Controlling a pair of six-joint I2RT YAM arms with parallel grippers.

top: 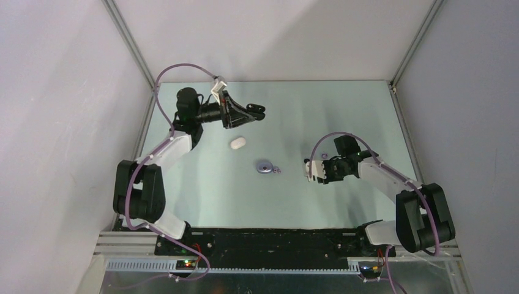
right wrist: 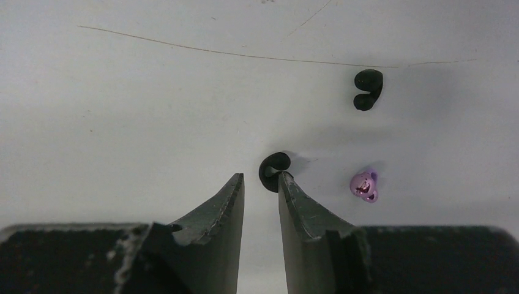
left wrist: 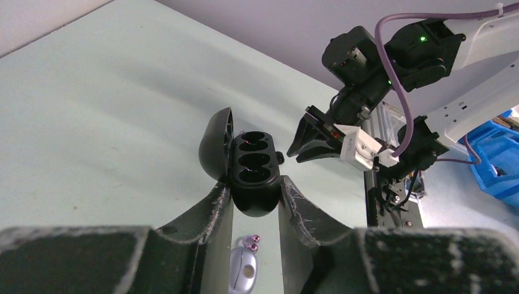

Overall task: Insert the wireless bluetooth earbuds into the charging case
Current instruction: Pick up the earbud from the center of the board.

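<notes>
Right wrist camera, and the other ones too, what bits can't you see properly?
Right wrist view: whether the right gripper is pinching the black earbud; a fingertip covers its edge.
Left wrist view: the lavender case is cut off by the bottom edge.
Left wrist view: the black charging case has dark sockets; full or empty, unclear.
Top view: the black earbud is too small to find.

the middle of the table (top: 214, 202) is being blocked by a white case (top: 237, 143) and a lavender case (top: 264, 166). the far left is being taken up by the raised black case (left wrist: 252, 174). room around the right gripper (right wrist: 261, 177) is being narrowed by a black bud (right wrist: 273, 168) at one tip, a lavender bud (right wrist: 363, 185) near it and a far black bud (right wrist: 367, 89) beyond. the near strip is being left free.
</notes>
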